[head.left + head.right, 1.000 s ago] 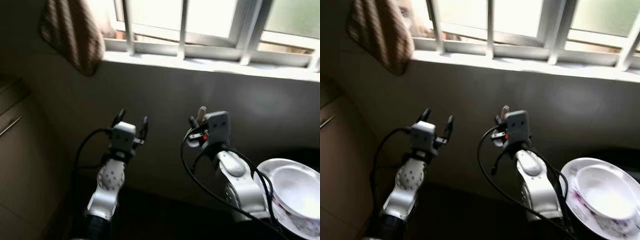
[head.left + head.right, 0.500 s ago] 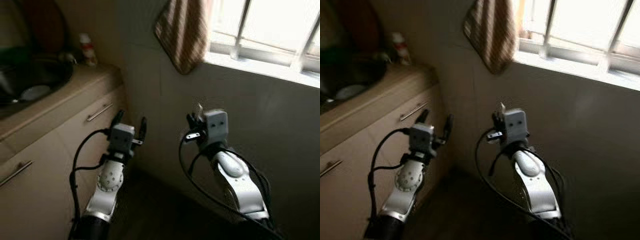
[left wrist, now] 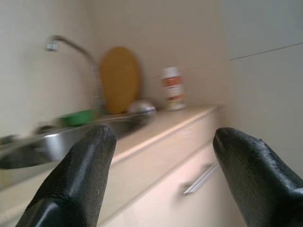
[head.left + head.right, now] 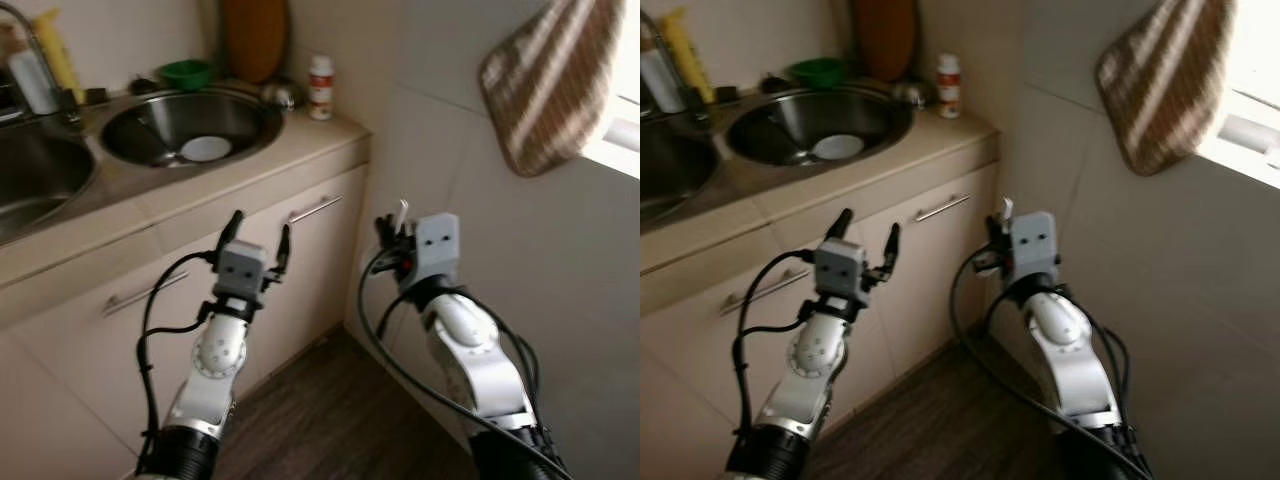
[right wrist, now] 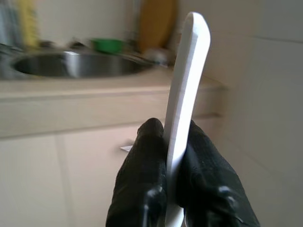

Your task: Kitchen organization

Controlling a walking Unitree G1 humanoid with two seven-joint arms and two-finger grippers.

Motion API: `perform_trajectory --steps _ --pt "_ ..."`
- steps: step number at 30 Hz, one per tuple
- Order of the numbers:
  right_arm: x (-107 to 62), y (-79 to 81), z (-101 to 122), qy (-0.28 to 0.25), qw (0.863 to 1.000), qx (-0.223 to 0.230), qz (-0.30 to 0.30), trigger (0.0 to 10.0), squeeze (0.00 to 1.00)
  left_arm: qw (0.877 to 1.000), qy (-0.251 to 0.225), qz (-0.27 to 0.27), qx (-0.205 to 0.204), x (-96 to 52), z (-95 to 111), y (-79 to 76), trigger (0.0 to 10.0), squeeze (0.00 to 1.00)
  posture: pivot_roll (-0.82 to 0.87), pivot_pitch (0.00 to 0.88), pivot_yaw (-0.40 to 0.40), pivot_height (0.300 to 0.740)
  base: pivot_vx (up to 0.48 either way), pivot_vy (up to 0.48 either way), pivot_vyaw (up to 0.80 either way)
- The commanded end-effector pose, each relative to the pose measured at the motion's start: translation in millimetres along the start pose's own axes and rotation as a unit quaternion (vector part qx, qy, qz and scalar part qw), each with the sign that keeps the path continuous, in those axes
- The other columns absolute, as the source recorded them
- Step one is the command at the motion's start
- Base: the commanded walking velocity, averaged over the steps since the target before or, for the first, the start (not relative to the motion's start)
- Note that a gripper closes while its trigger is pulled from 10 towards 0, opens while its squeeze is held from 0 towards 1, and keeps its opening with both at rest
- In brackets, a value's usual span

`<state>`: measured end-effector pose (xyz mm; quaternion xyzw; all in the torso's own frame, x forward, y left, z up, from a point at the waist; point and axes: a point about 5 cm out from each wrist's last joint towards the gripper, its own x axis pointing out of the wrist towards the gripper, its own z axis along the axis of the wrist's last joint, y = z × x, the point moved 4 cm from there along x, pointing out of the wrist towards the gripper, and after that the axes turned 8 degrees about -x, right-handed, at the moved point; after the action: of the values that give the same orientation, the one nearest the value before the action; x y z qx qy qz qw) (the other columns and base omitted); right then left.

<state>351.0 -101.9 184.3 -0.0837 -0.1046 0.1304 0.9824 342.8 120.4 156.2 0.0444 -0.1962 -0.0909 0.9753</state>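
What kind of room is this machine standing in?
Most likely a home kitchen: a steel sink with a tap is set in a counter over cabinet drawers, and a striped towel hangs on the tiled wall.

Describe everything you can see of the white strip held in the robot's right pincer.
The strip is a thin, flat, off-white piece with a rounded tip, plastic or ceramic by its look. It stands on edge, about upright, clamped between the two black fingers of the right pincer, which press its flat sides. Its upper part juts above them; its lower end is hidden in the grip. It is held in the air before the cabinet, touching nothing else.
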Motion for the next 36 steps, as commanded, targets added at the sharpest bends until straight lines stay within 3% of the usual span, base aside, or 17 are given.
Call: perform_trajectory --steps 1,19,24,36 --pt "1.7 4.4 5.5 -0.013 1.0 -0.003 0.006 0.0 0.0 1.0 -0.014 0.004 0.003 2.2 6.7 1.9 10.0 0.0 0.06 0.0 -0.048 0.74 0.0 0.0 0.8" --pt "6.0 6.0 10.2 -0.037 0.999 -0.032 0.004 0.0 0.0 0.999 -0.048 0.013 -0.001 10.2 23.1 4.5 10.0 0.0 0.07 0.0 -0.041 0.74 0.0 0.0 0.8" --pt "8.7 1.7 14.8 -0.049 0.998 -0.031 -0.015 0.0 0.0 0.998 -0.056 0.014 -0.003 11.8 27.1 4.6 10.0 0.0 0.07 0.0 -0.041 0.74 0.299 0.0 0.8" --pt "11.4 -4.4 18.4 -0.058 0.997 -0.025 -0.037 0.0 0.0 0.998 -0.054 0.014 -0.004 12.0 27.1 4.4 10.0 0.0 0.07 0.0 -0.042 0.74 0.34 0.0 0.0"
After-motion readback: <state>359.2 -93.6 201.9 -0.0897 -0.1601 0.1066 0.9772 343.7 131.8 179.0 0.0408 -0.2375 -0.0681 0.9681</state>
